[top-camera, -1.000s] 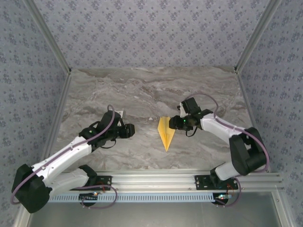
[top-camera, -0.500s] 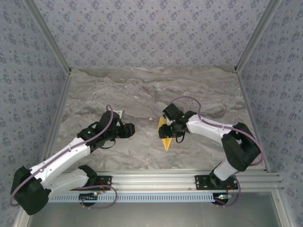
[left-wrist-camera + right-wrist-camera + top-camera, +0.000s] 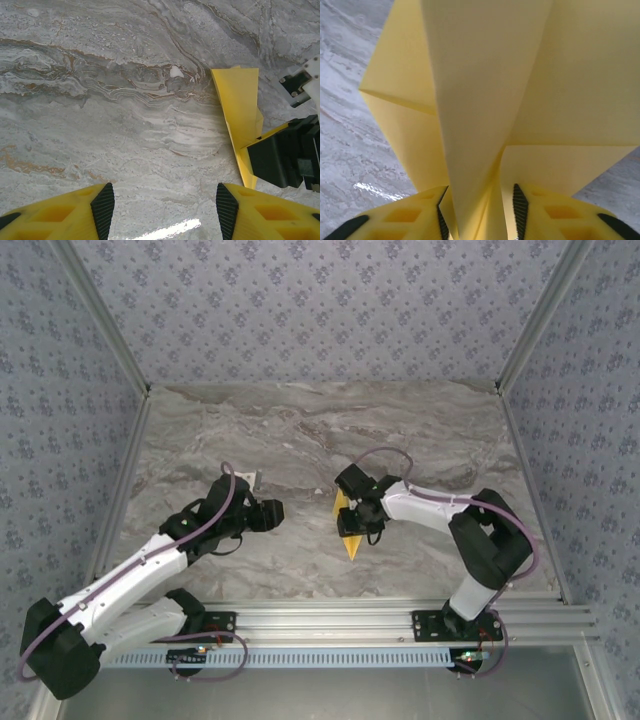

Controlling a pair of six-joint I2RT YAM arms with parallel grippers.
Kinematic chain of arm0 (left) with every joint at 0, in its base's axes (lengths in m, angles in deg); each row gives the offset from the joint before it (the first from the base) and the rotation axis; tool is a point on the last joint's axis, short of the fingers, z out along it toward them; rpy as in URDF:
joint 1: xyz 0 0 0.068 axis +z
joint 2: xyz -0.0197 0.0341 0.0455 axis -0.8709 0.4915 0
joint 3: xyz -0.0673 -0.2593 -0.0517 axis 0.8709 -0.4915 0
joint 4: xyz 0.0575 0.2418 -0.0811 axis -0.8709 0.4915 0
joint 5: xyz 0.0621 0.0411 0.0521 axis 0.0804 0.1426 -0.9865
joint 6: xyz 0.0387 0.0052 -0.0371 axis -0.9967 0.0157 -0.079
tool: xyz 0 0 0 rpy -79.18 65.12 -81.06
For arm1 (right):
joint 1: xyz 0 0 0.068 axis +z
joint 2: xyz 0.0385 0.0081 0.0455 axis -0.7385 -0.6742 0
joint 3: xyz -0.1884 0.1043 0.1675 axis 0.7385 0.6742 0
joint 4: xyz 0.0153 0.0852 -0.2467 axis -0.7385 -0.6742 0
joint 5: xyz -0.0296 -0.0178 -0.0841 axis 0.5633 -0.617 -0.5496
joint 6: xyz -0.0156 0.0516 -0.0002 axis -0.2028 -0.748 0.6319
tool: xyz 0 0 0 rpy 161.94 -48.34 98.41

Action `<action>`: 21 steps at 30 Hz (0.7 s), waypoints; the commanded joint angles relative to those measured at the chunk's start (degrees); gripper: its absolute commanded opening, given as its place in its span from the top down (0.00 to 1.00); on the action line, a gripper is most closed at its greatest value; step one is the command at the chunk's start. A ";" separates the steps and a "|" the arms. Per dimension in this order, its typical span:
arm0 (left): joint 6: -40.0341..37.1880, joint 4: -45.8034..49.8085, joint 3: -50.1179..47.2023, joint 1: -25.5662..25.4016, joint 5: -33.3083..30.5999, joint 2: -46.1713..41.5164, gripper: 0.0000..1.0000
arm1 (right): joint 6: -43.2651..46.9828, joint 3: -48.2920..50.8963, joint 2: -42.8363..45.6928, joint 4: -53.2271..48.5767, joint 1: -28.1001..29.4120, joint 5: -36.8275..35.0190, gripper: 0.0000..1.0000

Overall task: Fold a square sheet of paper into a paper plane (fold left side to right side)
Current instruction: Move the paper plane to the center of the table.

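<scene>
The paper plane (image 3: pixel 350 544) is a slim yellow-orange dart lying on the marble table, its point toward the near edge. My right gripper (image 3: pixel 358 519) sits over its wide half. In the right wrist view the raised centre fold (image 3: pixel 485 100) stands between the pads of the right gripper (image 3: pixel 480 212). The left pad touches the fold and a small gap remains at the right pad. My left gripper (image 3: pixel 278 512) is open, a little way left of the plane, with bare marble between its fingers (image 3: pixel 165 205). Its wrist view shows the plane (image 3: pixel 237 100) at the right.
The marble table (image 3: pixel 300 430) is walled by patterned panels at the back and sides. An aluminium rail (image 3: pixel 330 616) carrying both arm bases runs along the near edge. Open marble lies behind and to the left of the plane.
My right gripper has moved left from beside the plane onto it, and its jaws have narrowed round the centre fold. The left arm has hardly moved.
</scene>
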 commanded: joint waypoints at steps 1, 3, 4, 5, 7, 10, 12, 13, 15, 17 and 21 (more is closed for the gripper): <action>0.22 0.85 0.00 0.33 -0.56 -1.05 0.41 | -0.87 -1.79 -1.62 0.09 0.44 -1.52 0.66; 0.22 0.93 -0.09 0.28 -0.60 -1.22 0.41 | -0.73 -2.39 -2.54 0.30 0.43 -2.37 0.71; 0.25 1.02 -0.09 0.29 -0.56 -1.26 0.41 | -0.56 -2.98 -3.18 0.20 0.21 -2.87 0.74; 0.23 1.07 -0.14 0.28 -0.56 -1.27 0.41 | -0.26 -3.67 -3.68 0.00 -0.02 -3.33 0.79; 0.09 1.44 -0.09 0.25 -0.60 -1.30 0.41 | 0.47 -5.46 -4.76 -0.39 -1.11 -4.02 0.89; -0.02 1.88 0.00 0.32 -0.61 -1.90 0.41 | 2.20 -10.72 -6.41 -2.87 -4.44 -4.79 0.95; -0.15 2.24 0.00 0.27 -0.65 -2.47 0.40 | 3.30 -16.61 -7.97 -6.18 -6.39 -6.66 0.96; -0.17 2.46 -0.01 0.33 -0.67 -2.82 0.40 | 4.09 -19.42 -9.18 -7.88 -7.39 -7.61 0.95; -0.06 2.87 -0.27 0.33 -0.71 -3.46 0.40 | 4.93 -24.96 -11.97 -10.41 -9.28 -8.96 0.96; 0.14 3.04 -0.71 0.31 -0.57 -4.14 0.40 | 5.40 -30.10 -15.55 -12.10 -10.87 -8.78 0.95; 0.48 1.85 -2.16 0.27 0.82 -5.42 0.32 | 6.72 -39.88 -22.74 -16.49 -12.50 -9.91 0.94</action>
